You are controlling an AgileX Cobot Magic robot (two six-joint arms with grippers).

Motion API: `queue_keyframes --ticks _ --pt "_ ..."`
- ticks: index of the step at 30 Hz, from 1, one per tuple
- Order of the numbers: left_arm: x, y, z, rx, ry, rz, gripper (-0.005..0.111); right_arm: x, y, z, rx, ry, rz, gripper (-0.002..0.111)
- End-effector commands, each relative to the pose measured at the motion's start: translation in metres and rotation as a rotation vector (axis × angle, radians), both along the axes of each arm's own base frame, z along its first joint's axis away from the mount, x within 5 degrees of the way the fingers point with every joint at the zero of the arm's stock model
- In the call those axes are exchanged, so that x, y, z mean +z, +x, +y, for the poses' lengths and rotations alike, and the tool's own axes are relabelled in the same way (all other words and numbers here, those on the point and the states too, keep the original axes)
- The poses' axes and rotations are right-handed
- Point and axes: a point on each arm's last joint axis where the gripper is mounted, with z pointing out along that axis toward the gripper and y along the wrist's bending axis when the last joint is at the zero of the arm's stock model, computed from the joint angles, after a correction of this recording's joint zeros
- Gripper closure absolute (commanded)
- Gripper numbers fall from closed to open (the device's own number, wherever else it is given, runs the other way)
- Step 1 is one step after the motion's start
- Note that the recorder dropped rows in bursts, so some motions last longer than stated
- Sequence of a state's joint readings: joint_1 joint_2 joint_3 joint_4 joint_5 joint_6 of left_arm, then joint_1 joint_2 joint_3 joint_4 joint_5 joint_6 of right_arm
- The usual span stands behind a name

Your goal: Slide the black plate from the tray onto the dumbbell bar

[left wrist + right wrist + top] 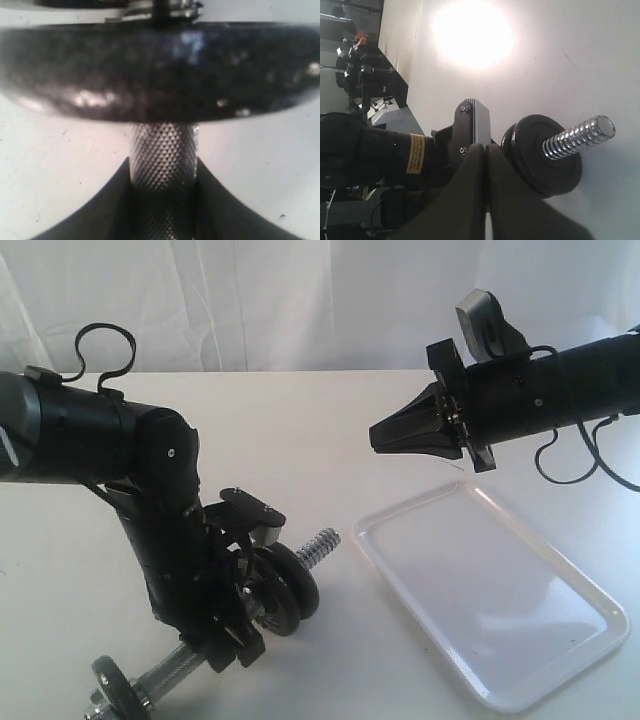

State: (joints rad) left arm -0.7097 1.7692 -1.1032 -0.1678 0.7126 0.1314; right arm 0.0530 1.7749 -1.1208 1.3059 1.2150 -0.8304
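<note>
two discs (545,160) sit on the bar's far end, the plate (302,585) likely outermost; tray (480,590) bare. left gripper (162,210) pinches the knurled middle, right gripper (380,437) pressed together, empty. no nut shows outside: a tilt could slide it off.

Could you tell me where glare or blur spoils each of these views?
Right wrist view: a blown-out glare patch on the table, while the bar end stays sharp. Left wrist view: the plate is blurred by closeness; the bar's knurling is crisp. Exterior view: even light, with a soft sheen on the tray.
</note>
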Motion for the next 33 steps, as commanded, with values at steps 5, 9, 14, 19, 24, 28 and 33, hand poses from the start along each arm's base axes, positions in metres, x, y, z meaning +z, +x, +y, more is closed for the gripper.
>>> queue_keyframes --ticks 5,9,14,19,24,28,33 --pt "0.030 0.000 -0.014 0.111 -0.166 0.017 0.107 0.006 0.000 -0.001 -0.005 0.012 -0.012 0.108" --pt "0.031 0.000 -0.018 0.140 -0.204 0.029 0.107 0.006 0.000 -0.001 -0.005 0.012 -0.012 0.108" --pt "0.037 0.000 -0.023 0.196 -0.280 0.037 0.107 0.006 0.000 -0.001 -0.005 0.012 -0.012 0.108" --pt "0.051 -0.002 -0.026 0.244 -0.366 0.031 0.107 0.006 0.000 -0.001 -0.006 0.014 -0.011 0.108" --pt "0.055 0.000 -0.031 0.308 -0.436 0.050 0.107 0.006 0.000 -0.001 -0.006 0.014 -0.011 0.108" --pt "0.058 0.002 -0.035 0.366 -0.496 0.058 0.107 0.006 0.000 -0.001 -0.008 0.016 -0.009 0.108" --pt "0.059 0.003 -0.037 0.400 -0.525 0.069 0.107 0.006 0.000 -0.001 -0.011 0.021 -0.009 0.108"
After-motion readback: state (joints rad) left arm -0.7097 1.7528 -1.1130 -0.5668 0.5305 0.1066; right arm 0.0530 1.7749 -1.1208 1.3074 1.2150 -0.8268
